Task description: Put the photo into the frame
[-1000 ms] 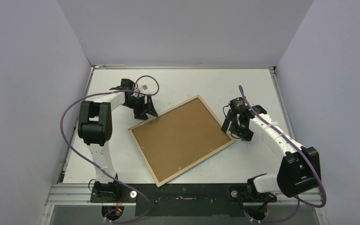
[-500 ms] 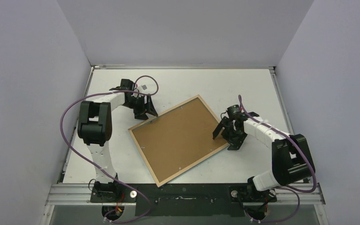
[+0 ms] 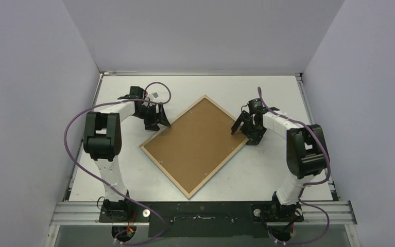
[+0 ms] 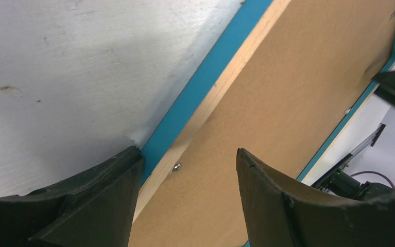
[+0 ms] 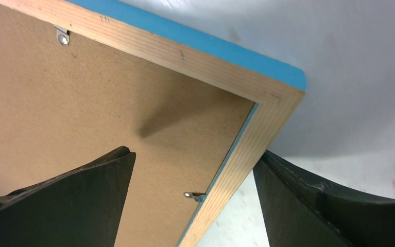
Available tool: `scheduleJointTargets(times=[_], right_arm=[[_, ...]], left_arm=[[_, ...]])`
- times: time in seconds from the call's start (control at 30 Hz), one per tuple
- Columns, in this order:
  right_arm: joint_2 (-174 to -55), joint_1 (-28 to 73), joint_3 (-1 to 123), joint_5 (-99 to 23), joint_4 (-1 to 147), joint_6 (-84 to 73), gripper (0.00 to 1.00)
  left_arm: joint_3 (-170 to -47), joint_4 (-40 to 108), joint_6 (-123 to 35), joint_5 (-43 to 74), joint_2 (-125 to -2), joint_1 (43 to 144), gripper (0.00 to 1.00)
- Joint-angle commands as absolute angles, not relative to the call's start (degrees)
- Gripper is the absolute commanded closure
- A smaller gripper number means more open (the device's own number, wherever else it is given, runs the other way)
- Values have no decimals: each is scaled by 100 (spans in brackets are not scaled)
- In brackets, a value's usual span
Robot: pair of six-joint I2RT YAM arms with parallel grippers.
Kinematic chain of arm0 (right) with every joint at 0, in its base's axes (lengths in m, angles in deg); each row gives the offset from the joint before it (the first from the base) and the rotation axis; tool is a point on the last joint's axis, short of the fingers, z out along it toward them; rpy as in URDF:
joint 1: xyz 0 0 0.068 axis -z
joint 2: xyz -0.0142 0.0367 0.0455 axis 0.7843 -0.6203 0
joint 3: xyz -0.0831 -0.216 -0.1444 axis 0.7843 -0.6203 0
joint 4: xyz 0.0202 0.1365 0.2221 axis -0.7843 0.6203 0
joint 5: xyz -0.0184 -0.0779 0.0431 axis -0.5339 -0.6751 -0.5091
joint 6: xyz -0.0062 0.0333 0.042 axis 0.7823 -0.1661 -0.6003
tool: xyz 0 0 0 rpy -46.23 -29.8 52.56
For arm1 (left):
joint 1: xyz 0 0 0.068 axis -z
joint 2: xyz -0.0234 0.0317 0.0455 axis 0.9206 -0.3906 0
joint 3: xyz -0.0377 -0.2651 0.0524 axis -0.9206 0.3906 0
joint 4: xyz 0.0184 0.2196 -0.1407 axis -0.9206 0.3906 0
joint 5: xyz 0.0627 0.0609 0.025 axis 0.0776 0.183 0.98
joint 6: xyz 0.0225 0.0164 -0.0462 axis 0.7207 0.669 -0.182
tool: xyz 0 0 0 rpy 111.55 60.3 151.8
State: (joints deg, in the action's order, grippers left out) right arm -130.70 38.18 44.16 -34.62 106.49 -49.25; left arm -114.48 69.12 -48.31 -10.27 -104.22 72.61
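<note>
White table (image 3: 267, 92), pale walls closing in on three sides, that's my workspace from the overhead feed. The frame (image 3: 165, 172) lies flat around the middle of the table, turned like a diamond, back side up. I can see its light wood rails with a thin strip of turquoise along the outer edge. The brown backing board (image 3: 194, 145) fills the frame. In the right wrist feed, small metal tabs (image 5: 61, 37) on the rails reach over the board's edge.

Left gripper (image 3: 156, 123) sits at the frame's upper-left edge, close to the frame's left corner. On the left wrist feed it (image 4: 187, 154) straddles that rail with its fingers spread. One fingertip (image 4: 125, 170) is down on the table, right against the turquoise edge. The other is over the board. Nothing is pinched.

Right gripper (image 3: 246, 133) is at the frame's right corner. In its own camera it (image 5: 194, 154) is gaping wide. One finger (image 5: 82, 195) hangs over the backing board inside the frame, and the other is outside the frame, past the wood rail, over bare table. I can't tell whether either one touches the frame.
</note>
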Motion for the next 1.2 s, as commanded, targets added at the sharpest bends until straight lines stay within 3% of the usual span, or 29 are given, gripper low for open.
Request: scheduleJointTargets(times=[0.0,0.2,0.63,0.9,1.17], right_arm=[[-13783,3820,5532,-3168,9408,-4234,15],[-14773,3823,6700,-2905,9427,-3521,18],[-15204,3847,7307,-2970,9545,-3293,20],[-14904,3848,7598,-3773,10158,-3140,21],[-13943,3343,7929,-5726,11478,-3303,23]], left_arm=[[-11273,6911,-4898,-1315,-9968,7341,36],[-10770,6731,-4964,-1522,-9630,7387,38],[-9349,5835,-5078,-2202,-8648,7974,40],[-9218,5807,-5194,-1612,-7985,8007,36],[-9406,6086,-5113,-200,-6963,7782,25]])
